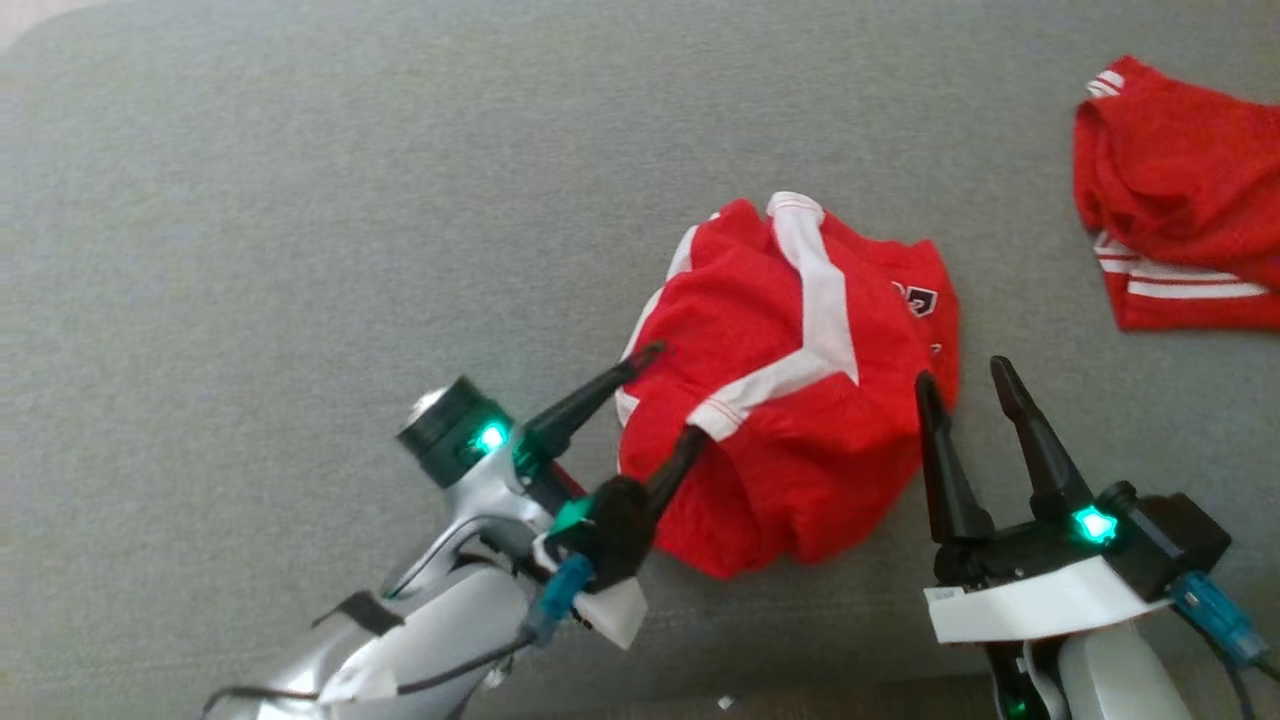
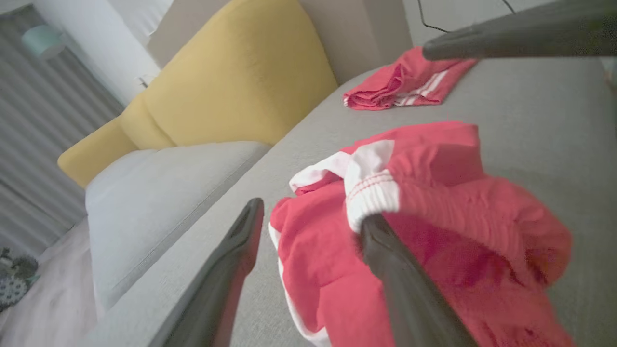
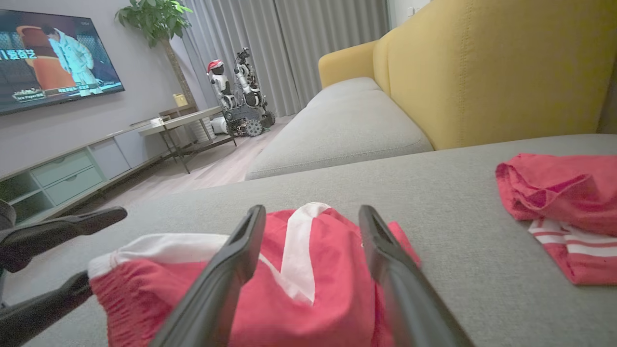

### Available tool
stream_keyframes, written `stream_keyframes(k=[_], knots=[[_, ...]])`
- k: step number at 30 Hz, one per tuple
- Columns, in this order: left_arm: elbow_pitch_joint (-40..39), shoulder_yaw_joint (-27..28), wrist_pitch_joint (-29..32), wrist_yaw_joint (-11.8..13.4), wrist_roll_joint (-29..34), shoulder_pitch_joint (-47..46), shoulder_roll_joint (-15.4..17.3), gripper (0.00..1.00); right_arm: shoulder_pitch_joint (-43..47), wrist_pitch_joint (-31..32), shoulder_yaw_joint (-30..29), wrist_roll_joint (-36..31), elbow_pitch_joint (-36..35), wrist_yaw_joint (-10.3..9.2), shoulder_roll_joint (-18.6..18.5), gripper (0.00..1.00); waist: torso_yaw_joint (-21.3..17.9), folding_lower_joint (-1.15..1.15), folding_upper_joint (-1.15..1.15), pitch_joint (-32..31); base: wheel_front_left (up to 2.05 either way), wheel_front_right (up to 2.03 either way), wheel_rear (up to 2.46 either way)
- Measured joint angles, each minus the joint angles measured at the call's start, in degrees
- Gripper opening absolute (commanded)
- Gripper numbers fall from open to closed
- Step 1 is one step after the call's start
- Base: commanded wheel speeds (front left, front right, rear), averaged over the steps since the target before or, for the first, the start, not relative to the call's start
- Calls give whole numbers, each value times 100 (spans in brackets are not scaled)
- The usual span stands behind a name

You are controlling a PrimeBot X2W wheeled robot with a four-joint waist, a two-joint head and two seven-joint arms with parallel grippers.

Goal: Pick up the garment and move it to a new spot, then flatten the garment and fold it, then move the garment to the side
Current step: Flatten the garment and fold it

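Note:
A crumpled red garment [image 1: 790, 400] with white stripes lies in a heap on the grey sofa cushion [image 1: 300, 250]. My left gripper [image 1: 678, 392] is open at the heap's left edge, its nearer finger touching a white cuff [image 2: 371, 193] and red cloth lying between the fingers [image 2: 231, 260]. My right gripper [image 1: 962, 372] stands open just off the heap's lower right corner, holding nothing. In the right wrist view the garment [image 3: 308, 284] lies right beneath the right gripper [image 3: 311, 212].
A second red piece with white stripes [image 1: 1180, 200] lies at the far right of the cushion. A yellow backrest [image 3: 482, 67] rises behind the seat. The cushion's front edge runs below my arms. A television [image 3: 53, 53], a low table and another robot [image 3: 241, 91] stand across the room.

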Motion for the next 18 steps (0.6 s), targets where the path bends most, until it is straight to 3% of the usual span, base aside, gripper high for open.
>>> stream_keyframes(k=[3, 5, 9, 12, 15, 18], knots=[[-299, 424, 0, 174, -459, 419, 27, 100, -3, 0, 0, 0, 3, 0, -4, 100, 94, 0, 0, -43, 0, 0, 0], [-780, 960, 1, 153, -1189, 1106, 19, 100, 1, 0, -18, 0, 3, 0, -9, 100, 136, 0, 0, -117, 0, 0, 0], [-1109, 1433, 1, -343, -2027, 1906, 1, 100, 8, 0, -71, 0, 2, 0, -9, 100, 187, 0, 0, -173, 0, 0, 0], [-889, 1343, 82, -643, -2181, 2153, 109, 100, 16, 0, -91, 0, 2, 0, -8, 100, 219, 0, 0, -208, 0, 0, 0], [-697, 1188, 485, -769, -2199, 2162, 268, 100, 36, 0, -143, 0, -1, 0, -8, 100, 266, 0, 0, -223, 0, 0, 0], [-794, 1292, 476, -834, -2515, 2182, 197, 100, 61, 0, -152, -1, -23, 0, -9, 100, 299, 0, 0, -211, 0, 0, 0]])
